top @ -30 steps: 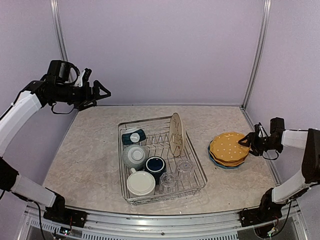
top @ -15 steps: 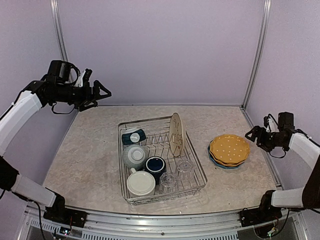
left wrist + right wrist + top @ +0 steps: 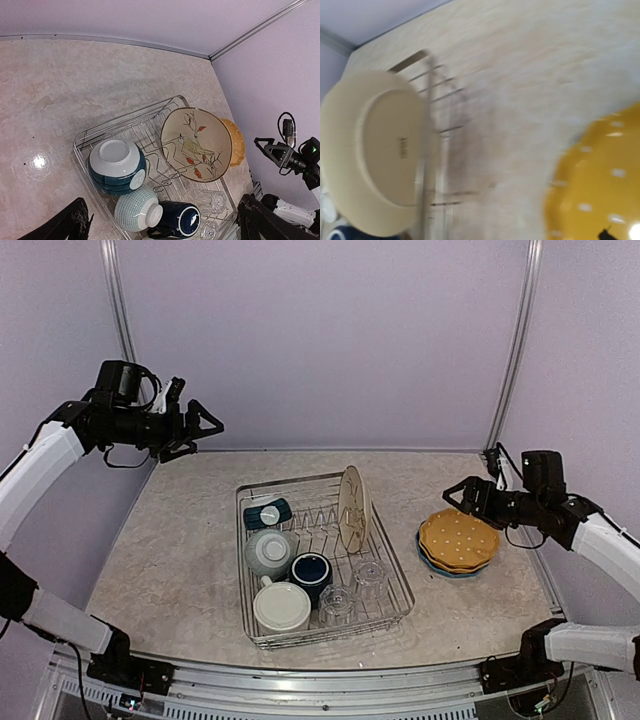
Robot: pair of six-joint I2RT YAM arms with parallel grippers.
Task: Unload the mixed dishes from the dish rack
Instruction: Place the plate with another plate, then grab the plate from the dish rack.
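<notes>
The silver wire dish rack point(image 3: 241, 560) sits in the middle of the bench point(image 3: 170, 560). A cream plate point(image 3: 352, 508) with a bird on it stands on its edge inside, with a navy mug point(image 3: 311, 569), a cream mug point(image 3: 281, 607) and clear glasses point(image 3: 337, 605) in front. A yellow dotted plate point(image 3: 459, 537) lies just beside the rack. The right gripper point(image 3: 455, 502) hangs near it, spread and empty. The left gripper point(image 3: 205, 425) is high up, spread too.
</notes>
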